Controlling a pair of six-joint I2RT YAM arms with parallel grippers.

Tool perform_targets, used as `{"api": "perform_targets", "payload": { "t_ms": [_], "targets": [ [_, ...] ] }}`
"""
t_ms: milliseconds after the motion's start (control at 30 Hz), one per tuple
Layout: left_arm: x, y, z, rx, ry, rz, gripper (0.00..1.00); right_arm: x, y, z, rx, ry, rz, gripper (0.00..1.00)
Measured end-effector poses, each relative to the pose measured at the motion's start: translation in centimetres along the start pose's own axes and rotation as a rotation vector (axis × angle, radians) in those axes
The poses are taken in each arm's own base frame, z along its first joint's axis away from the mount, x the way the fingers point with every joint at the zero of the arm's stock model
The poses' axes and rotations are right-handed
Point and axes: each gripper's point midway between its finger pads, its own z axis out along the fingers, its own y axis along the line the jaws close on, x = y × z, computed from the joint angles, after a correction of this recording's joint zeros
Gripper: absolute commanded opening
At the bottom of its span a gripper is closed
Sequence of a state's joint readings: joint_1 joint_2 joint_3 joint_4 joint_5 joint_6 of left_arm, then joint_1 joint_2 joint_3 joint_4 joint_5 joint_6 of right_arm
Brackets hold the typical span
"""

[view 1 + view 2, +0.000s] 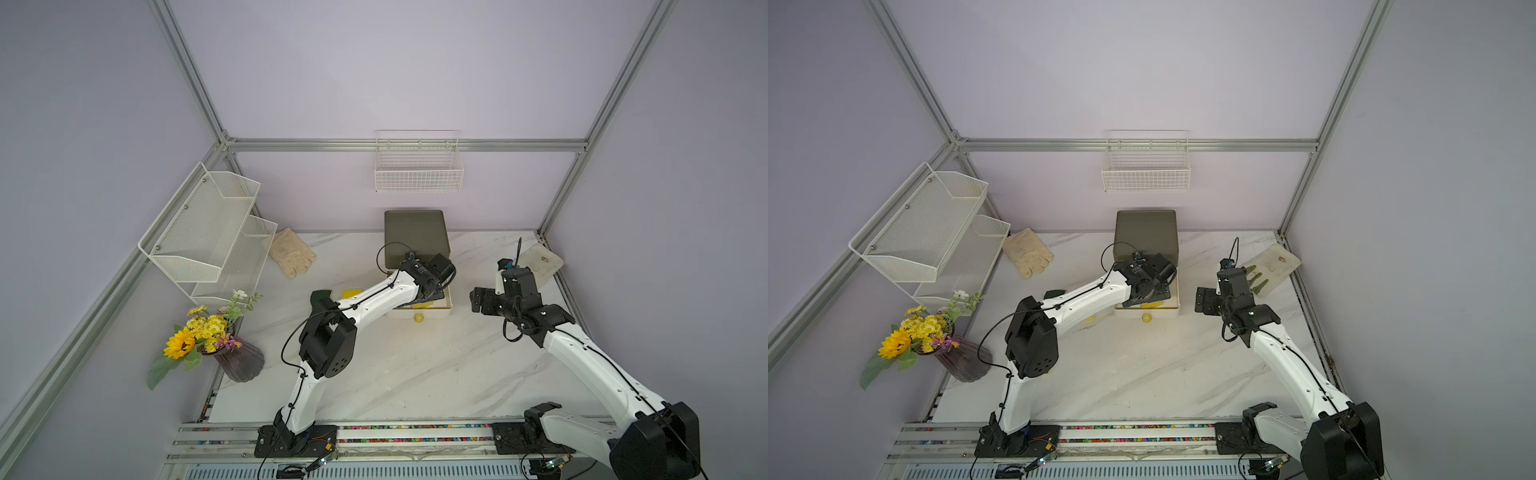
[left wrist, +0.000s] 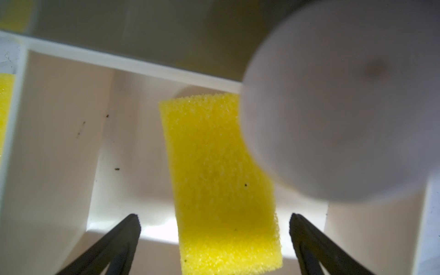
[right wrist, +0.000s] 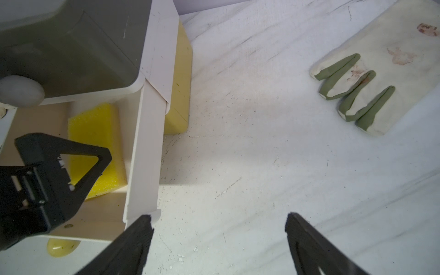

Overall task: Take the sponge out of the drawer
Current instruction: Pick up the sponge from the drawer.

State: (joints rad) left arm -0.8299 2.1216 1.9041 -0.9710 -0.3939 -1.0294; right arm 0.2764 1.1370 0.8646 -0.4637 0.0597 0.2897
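The yellow sponge (image 2: 219, 181) lies flat inside the open white drawer (image 3: 142, 142). The left gripper (image 2: 214, 217) is above the drawer, jaws wide apart astride the sponge, holding nothing. The right gripper (image 3: 219, 216), beside the drawer, is also spread wide and empty.

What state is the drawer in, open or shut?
Open. The drawer is pulled out in front of the grey cabinet, and the yellow sponge lies exposed inside it, below the left gripper.

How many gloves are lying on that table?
2. The plain glove lies at the back left, beside the mesh rack; the green-fingered glove lies at the back right. The arms could hide more.
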Motion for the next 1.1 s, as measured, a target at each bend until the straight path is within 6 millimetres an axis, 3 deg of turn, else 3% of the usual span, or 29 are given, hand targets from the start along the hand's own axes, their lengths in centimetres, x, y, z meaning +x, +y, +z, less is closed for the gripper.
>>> {"api": "perform_targets", "payload": {
  "t_ms": [433, 1100],
  "targets": [
    [0.13, -0.71, 0.33, -0.021, 0.013, 0.019, 1.00, 0.50, -0.09, 0.19, -0.001, 0.012, 0.000, 0.92],
    [0.54, -0.73, 0.72, -0.034, 0.003, 0.034, 0.88, 0.92, -0.10, 0.33, -0.005, 0.022, -0.005, 0.92]
  ]
}}
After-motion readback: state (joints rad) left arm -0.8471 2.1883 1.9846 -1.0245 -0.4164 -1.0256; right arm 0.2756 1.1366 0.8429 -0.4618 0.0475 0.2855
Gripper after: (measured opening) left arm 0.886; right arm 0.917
